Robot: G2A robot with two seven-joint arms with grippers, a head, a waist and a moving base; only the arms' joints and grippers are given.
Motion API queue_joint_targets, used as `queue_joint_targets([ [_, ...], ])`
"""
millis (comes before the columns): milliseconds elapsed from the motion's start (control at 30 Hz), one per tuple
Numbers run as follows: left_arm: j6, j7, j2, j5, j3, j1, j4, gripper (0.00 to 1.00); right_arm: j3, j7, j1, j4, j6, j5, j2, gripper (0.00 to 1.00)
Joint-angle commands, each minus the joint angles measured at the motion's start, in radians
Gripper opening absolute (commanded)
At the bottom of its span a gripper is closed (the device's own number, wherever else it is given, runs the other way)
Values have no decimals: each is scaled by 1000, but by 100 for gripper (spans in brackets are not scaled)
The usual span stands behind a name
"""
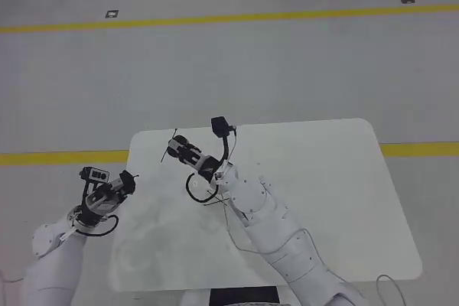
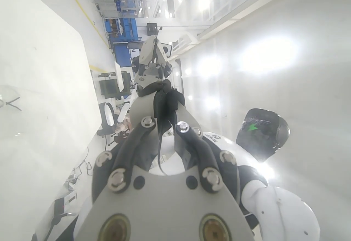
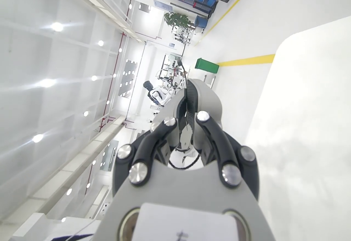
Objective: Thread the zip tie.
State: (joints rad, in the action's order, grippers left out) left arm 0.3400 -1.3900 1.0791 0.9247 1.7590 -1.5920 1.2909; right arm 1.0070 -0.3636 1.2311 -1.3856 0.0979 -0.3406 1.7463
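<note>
My right gripper [image 3: 188,88] is shut on a thin black zip tie [image 3: 184,72], whose end sticks out past the fingertips. From above, that gripper [image 1: 176,144] hangs over the far left part of the white table [image 1: 329,191], the zip tie [image 1: 168,149] a thin dark line at its tip. My left gripper [image 1: 127,182] is off the table's left edge, well apart from the right one. Its fingers are together in the left wrist view [image 2: 163,91], with a black strip [image 2: 160,149] trailing back from between them. Beyond them stands the right gripper [image 2: 151,56].
A small thin black piece [image 2: 11,102] lies on the tabletop at the edge of the left wrist view. A black cable [image 1: 199,191] loops beside the right wrist. A yellow floor line [image 1: 53,157] runs behind the table.
</note>
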Motion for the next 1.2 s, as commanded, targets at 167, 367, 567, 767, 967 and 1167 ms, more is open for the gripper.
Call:
queue_joint_targets([
  [167, 0, 0, 0, 0, 0, 0, 0, 0, 1, -6, 0, -1, 0, 0, 0, 0],
  [367, 0, 25, 4, 37, 3, -10, 12, 0, -1, 12, 6, -4, 1, -3, -1, 0],
  [567, 0, 0, 20, 63, 26, -16, -6, 0, -44, 106, 24, -13, 6, -11, 4, 0],
  [767, 0, 0, 43, 42, 29, -7, -20, 0, -74, 164, 21, -6, 11, -25, 6, 0],
  [967, 0, 0, 69, 40, 35, 5, -31, 0, -118, 213, 25, 8, 27, -42, 10, 0],
  [1167, 0, 0, 69, 40, 35, 5, -31, 0, -125, 238, 31, -3, 65, -79, 6, 0],
])
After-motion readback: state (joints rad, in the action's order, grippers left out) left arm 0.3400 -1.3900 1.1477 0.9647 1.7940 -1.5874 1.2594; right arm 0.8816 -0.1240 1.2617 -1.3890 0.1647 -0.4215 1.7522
